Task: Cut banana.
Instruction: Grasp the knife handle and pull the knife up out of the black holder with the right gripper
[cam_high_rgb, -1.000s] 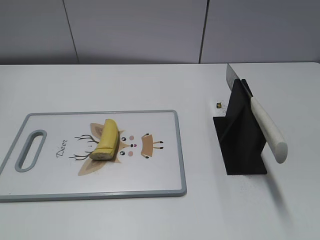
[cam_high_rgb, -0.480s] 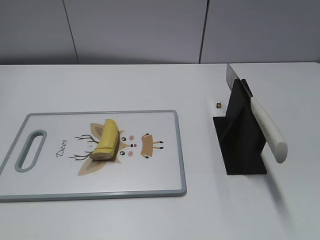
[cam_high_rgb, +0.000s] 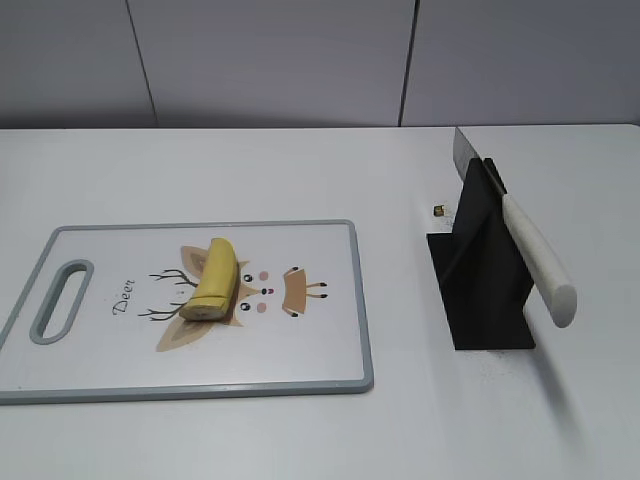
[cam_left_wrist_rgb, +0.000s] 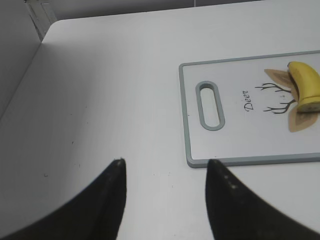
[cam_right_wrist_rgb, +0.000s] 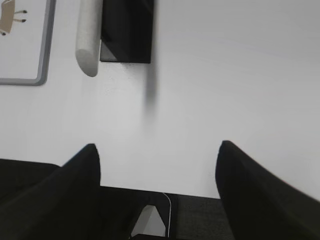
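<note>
Neither of your arms showed in the exterior view. In the left wrist view, your left gripper (cam_left_wrist_rgb: 165, 172) hung above the surface with its two dark fingers (cam_left_wrist_rgb: 112, 200) spread apart and nothing between them. In the right wrist view, your right gripper (cam_right_wrist_rgb: 157, 152) was likewise parted wide, fingers (cam_right_wrist_rgb: 240, 175) empty, held clear above the surface and touching nothing.

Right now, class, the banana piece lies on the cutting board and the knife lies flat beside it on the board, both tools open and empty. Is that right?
One thing is wrong: the knife is not on the cutting board. It sits in the black stand to the board's right, as the exterior view shows. The banana does lie on the board, and the left tool and right tool are open and empty.
</note>
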